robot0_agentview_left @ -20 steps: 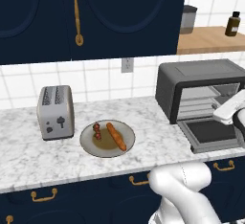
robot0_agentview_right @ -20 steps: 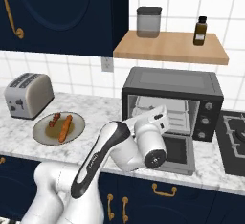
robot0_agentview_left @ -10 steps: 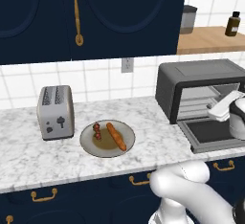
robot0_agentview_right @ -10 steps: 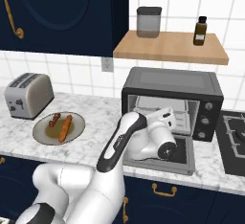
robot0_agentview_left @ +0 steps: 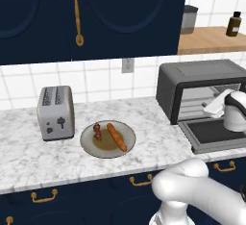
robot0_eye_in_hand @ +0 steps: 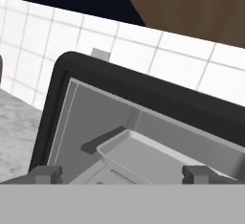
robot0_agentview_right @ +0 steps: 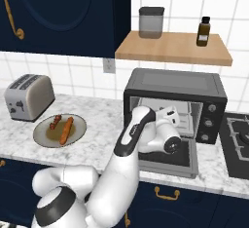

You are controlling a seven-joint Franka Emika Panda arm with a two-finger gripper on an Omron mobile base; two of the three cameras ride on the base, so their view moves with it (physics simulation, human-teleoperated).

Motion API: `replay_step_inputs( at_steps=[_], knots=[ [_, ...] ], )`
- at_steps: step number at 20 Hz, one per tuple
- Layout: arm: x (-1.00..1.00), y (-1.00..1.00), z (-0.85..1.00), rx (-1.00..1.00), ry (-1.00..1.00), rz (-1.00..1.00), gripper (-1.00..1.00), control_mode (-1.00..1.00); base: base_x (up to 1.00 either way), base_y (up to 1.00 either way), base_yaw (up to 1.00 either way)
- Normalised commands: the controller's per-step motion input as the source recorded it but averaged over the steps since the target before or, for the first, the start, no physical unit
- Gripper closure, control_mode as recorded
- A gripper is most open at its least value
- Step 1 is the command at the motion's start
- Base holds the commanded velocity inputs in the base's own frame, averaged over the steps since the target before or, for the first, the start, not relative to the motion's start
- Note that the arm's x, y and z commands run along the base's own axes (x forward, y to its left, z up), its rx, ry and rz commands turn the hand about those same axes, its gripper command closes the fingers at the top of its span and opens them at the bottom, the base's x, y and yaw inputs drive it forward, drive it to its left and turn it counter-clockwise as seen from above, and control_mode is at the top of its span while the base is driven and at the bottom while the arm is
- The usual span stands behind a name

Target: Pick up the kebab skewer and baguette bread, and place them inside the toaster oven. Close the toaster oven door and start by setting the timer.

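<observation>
On a round plate left of the oven lie the kebab skewer and the orange-brown baguette bread, side by side. The dark toaster oven stands at the right. Its door is dropped flat and open. My gripper hovers above that door and faces the oven's cavity. It is open and holds nothing. In the hand view a grey tray sits inside.
A silver two-slot toaster stands left of the plate. Above the oven, a wooden shelf carries a canister and a brown bottle. The oven knobs are on its right side. A stove top lies right of the oven.
The hand has risen a little above the open door and turned toward the oven's opening, with the elbow swinging round. Jaws stay open. Plate and food have not moved.
</observation>
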Motion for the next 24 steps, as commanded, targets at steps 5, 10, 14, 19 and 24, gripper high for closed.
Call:
replay_step_inputs(
  at_steps=[5, 10, 14, 19, 24],
  knots=[
    [0.42, -0.07, -0.17, -0.05, 0.00, 0.00, -1.00, -1.00, 0.00, 0.00, 0.00],
    [0.16, -0.34, -0.17, -0.03, 0.00, 0.00, -1.00, -1.00, 0.00, 0.00, 0.00],
    [0.25, -0.20, -0.22, -0.05, 0.00, 0.00, -1.00, -1.00, 0.00, 0.00, 0.00],
    [0.31, -0.10, -0.20, -0.05, 0.00, 0.00, -1.00, -1.00, 0.00, 0.00, 0.00],
    [0.31, -0.01, -0.24, -0.06, 0.00, 0.00, -1.00, -1.00, 0.00, 0.00, 0.00]
  ],
)
